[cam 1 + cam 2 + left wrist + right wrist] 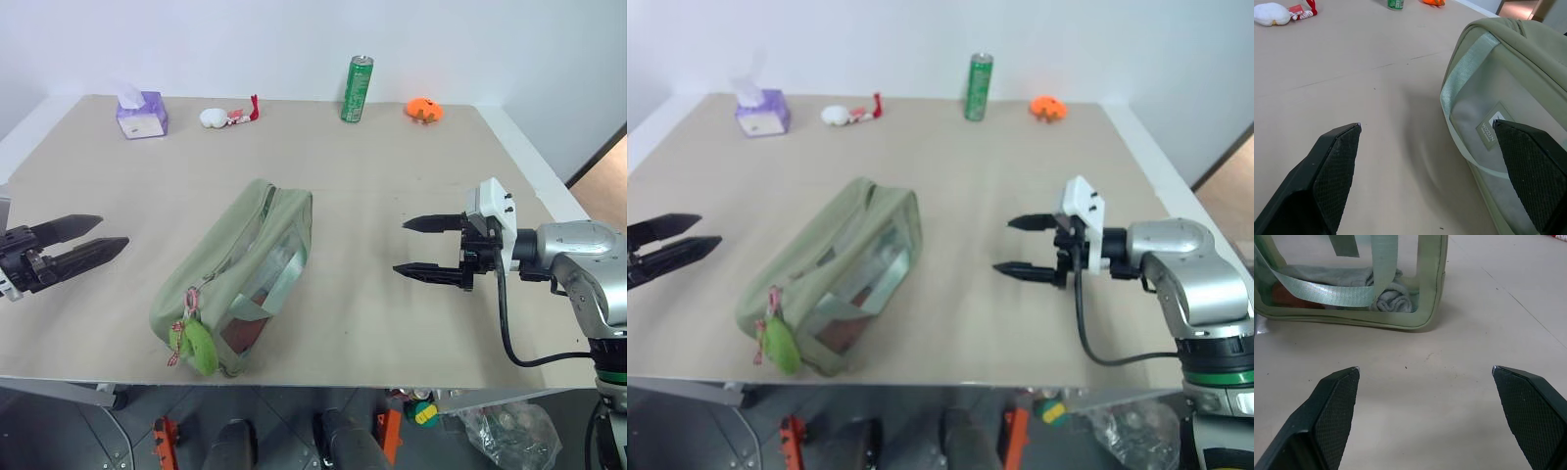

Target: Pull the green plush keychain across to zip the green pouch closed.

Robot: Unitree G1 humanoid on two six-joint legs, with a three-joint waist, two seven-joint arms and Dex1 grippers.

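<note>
So, the green pouch [243, 272] lies diagonally mid-table, the green plush keychain [199, 345] dangling off its near end by the table edge. Left gripper [90, 236] and right gripper [418, 247] flank the pouch, jaws spread wide, empty, apparently poised to brace and pull.

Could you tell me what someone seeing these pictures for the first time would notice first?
The green pouch lies at an angle in the middle of the table, with the green plush keychain hanging at its near end by the table's edge. The left gripper and the right gripper flank it, fingers open, touching nothing. Along the far edge stands a green can.
</note>
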